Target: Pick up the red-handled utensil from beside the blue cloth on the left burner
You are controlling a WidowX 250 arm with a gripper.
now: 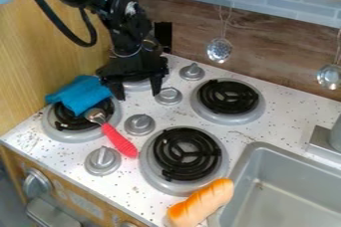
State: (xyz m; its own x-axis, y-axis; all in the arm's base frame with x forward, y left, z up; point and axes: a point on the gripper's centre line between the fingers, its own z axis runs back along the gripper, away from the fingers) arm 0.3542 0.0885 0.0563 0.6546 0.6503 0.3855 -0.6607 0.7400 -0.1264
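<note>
1. While I look down at the white toy stove (174, 117), my black hand (138, 93) hangs over its rear left part, fingers spread wide, gripping nothing.
2. Just beside it, a crumpled blue cloth (81, 95) partly covers a burner (72, 135).
3. A red-handled utensil (120, 140) rests its metal head on that burner.
4. A toy bread roll (202, 202) lies beside the grey sink (265, 147).

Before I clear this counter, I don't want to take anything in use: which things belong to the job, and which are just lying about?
Likely the job's, being the loose things nearest the open pincer:
- cloth, partly over a burner
- red utensil

Probably just about:
- bread, by the sink
- hanging skimmer
</note>
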